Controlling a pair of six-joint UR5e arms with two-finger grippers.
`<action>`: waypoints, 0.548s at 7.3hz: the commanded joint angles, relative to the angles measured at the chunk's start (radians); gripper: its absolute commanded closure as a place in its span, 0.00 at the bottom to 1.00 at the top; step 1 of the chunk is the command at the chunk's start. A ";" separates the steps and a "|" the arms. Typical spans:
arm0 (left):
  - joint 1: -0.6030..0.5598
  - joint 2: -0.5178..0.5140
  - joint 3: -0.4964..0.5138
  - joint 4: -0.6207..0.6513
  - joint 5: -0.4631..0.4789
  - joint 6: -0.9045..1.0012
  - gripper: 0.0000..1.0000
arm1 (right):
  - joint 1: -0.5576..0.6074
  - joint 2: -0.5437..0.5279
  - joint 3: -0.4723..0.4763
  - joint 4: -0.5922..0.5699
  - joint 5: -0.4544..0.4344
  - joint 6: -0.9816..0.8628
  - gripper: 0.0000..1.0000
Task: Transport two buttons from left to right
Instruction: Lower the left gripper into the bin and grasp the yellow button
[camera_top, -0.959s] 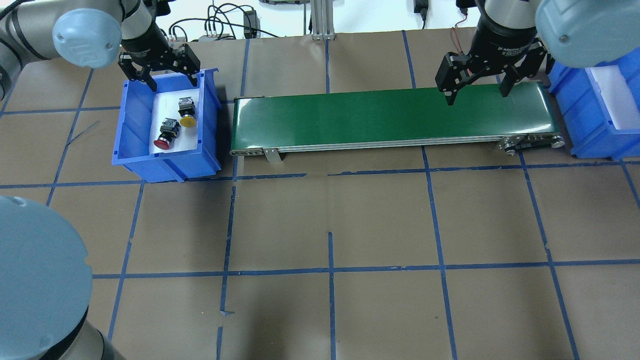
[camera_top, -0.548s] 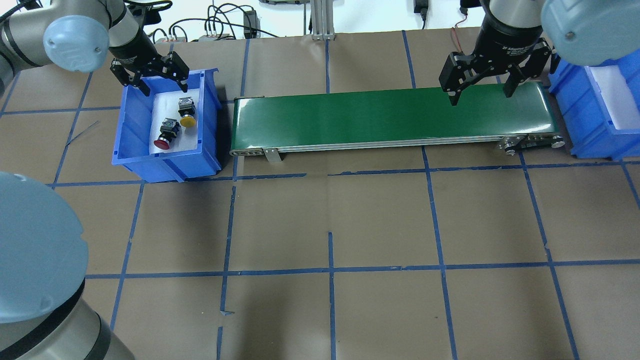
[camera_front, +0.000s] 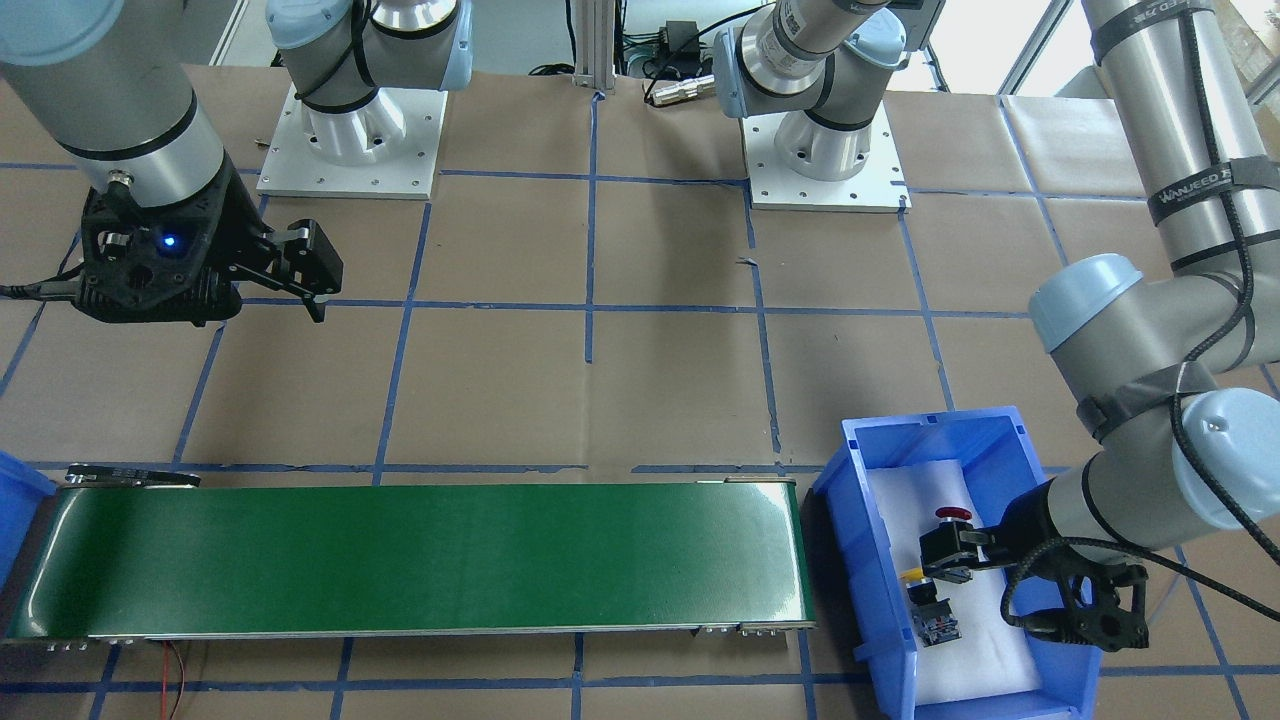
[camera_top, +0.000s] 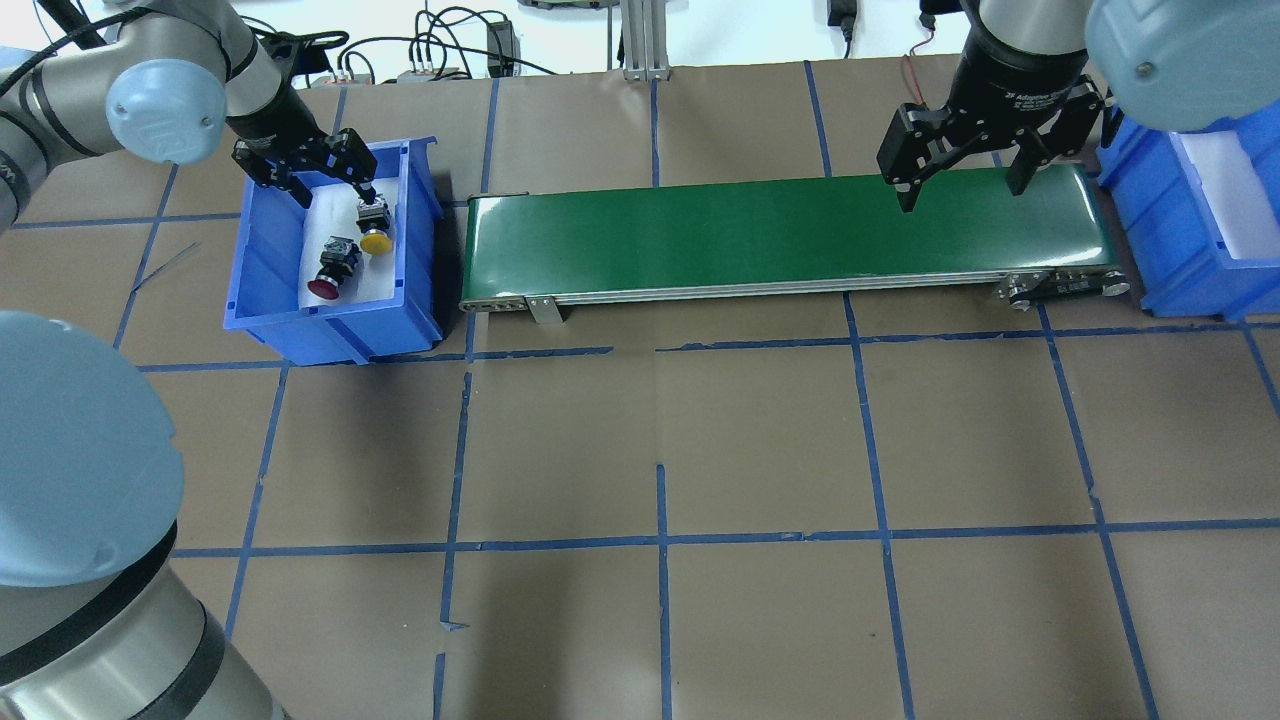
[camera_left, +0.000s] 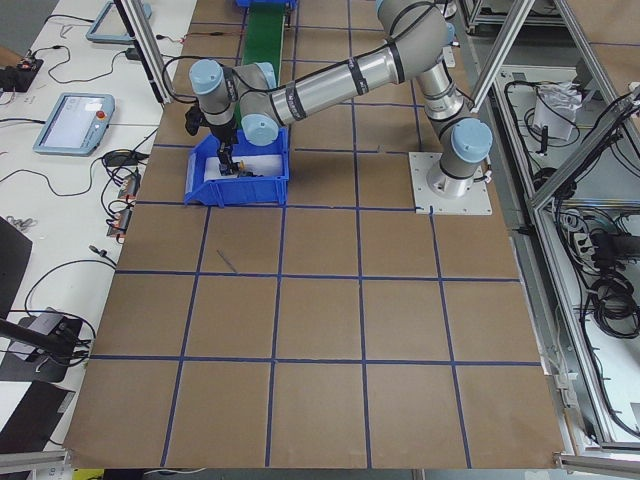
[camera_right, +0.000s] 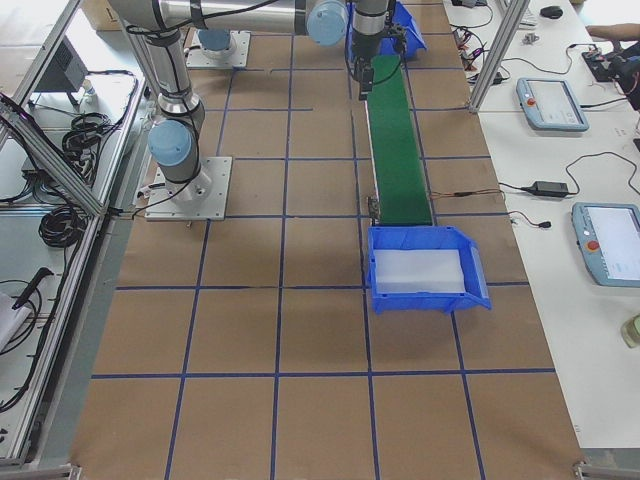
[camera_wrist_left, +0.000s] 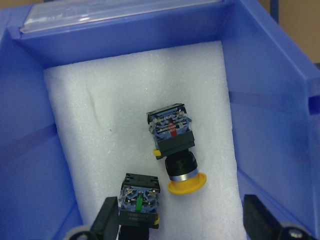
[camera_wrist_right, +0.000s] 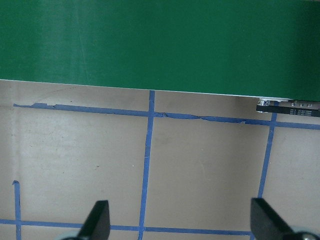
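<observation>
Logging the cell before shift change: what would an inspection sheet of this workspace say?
Surface: brown paper table, blue tape grid; green conveyor belt.
Job's things: yellow button and red button on foam in left blue bin; right blue bin holds only foam.
Clutter: thin dark strip on paper beside left bin.
Grippers: left end effector open, down in left bin over the buttons; right end effector open above paper table beside belt.
Cables: black leads along far edge.
Surroundings: teach pendants beside the table.
</observation>
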 joint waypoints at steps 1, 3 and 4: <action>-0.001 -0.024 0.000 0.009 0.006 -0.004 0.22 | -0.001 0.000 -0.002 0.002 0.003 -0.001 0.00; -0.007 -0.034 -0.002 0.020 0.001 -0.064 0.27 | -0.001 0.000 0.004 0.005 0.004 -0.001 0.00; -0.010 -0.052 0.008 0.035 -0.001 -0.108 0.28 | -0.001 0.000 0.008 0.005 0.004 -0.001 0.00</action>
